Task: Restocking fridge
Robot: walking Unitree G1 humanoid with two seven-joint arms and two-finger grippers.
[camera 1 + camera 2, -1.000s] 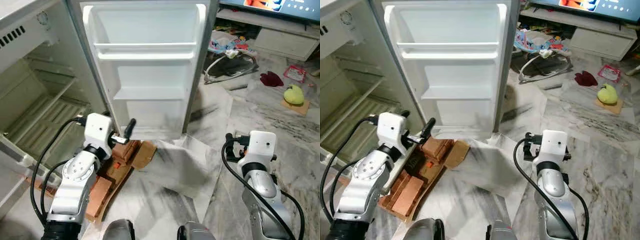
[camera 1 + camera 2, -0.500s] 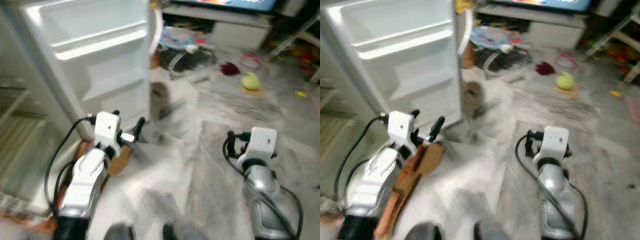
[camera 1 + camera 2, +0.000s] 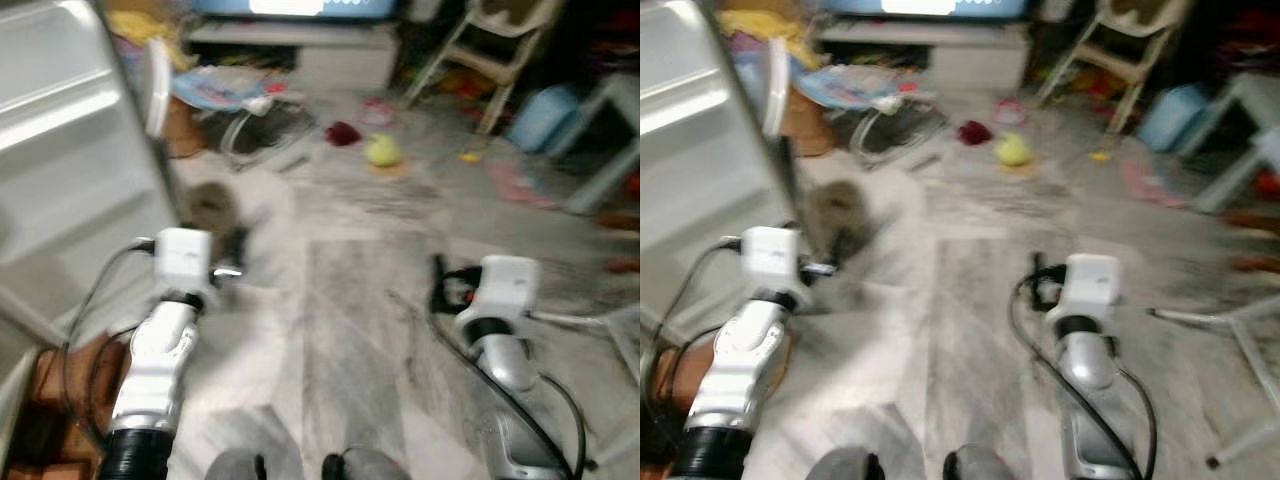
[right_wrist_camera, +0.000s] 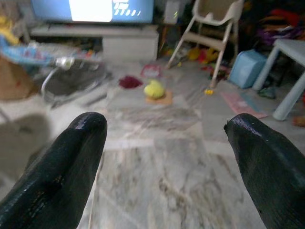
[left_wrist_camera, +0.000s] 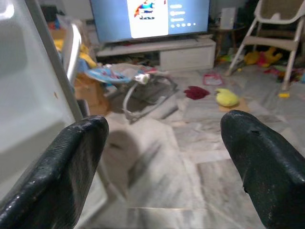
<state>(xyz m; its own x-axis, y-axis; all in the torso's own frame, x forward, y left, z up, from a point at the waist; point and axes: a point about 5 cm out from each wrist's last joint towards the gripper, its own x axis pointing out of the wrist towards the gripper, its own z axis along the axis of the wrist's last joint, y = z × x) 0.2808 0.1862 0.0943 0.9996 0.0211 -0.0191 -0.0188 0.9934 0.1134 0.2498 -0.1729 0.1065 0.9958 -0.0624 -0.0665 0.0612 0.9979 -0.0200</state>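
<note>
Fridge door point(image 3: 60, 150) white, open, shelves bare, left gripper point(image 5: 162, 157) and right gripper point(image 4: 164, 157) spread wide, empty

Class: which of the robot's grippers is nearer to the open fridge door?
Left. The left gripper sits just beside the open fridge door, at its lower edge. The right gripper is well off to the other side, over bare marble floor.

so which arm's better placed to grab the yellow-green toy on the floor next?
Probably the right. The right end effector is open and empty, pointing toward the yellow-green toy ahead. The left end effector, also open, sits beside the fridge door, with the toy off to its right.
</note>
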